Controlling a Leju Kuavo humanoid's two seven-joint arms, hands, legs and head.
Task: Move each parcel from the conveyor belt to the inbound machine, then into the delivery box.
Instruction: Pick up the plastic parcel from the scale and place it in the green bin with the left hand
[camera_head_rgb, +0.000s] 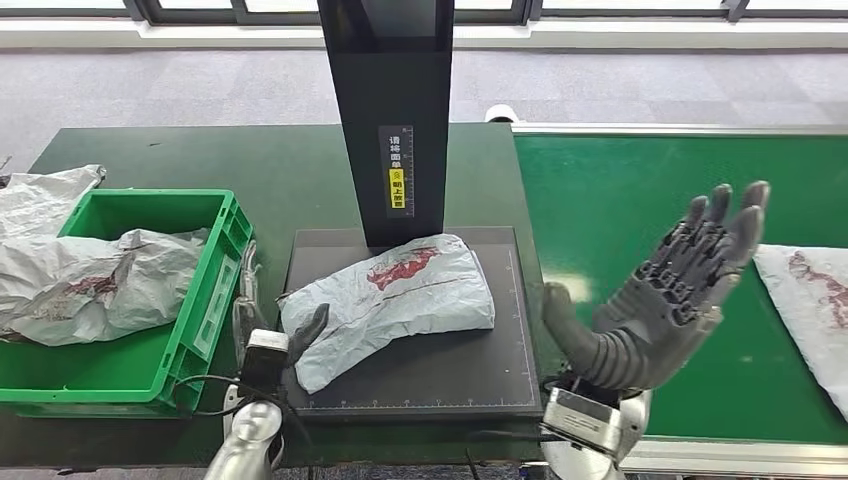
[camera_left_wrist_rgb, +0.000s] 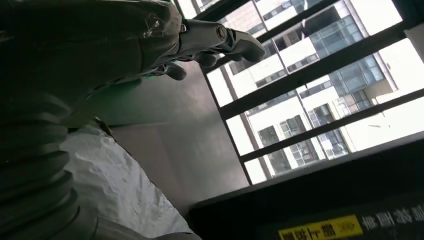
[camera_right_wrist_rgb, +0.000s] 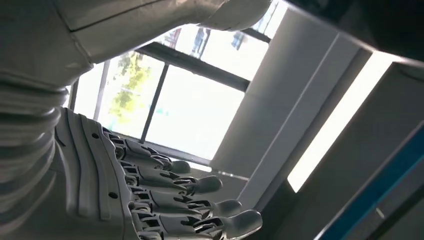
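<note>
- At far left, a green delivery box (camera_head_rgb: 226, 240) sits on the dark green counter (camera_head_rgb: 290, 165). It already holds a crumpled grey parcel bag (camera_head_rgb: 95, 285), and another grey bag (camera_head_rgb: 45, 200) lies against its far left rim.
- Just right of the box, my left hand (camera_head_rgb: 275, 335) comes in low, its thumb resting on the near left corner of the parcel. Its other fingers run along that edge, and I cannot tell for certain whether they have closed on it.
- The parcel (camera_head_rgb: 395, 300), a pale grey-blue bag with red marks, lies on the black platform of the inbound machine (camera_head_rgb: 420, 375). Its long axis runs across me, slanting from near left to far right. My left hand is clearly the nearer one, and the box lies directly left of it, so I judge the move is a lift and carry leftward over the box's right wall.
- The machine's black post (camera_head_rgb: 390, 110) stands just behind the parcel, not in that path.
- My right hand (camera_head_rgb: 665, 300) hangs open and empty, fingers spread, over the green conveyor belt (camera_head_rgb: 620, 200).
- At far right, another parcel (camera_head_rgb: 810, 300) waits on the belt.
</note>
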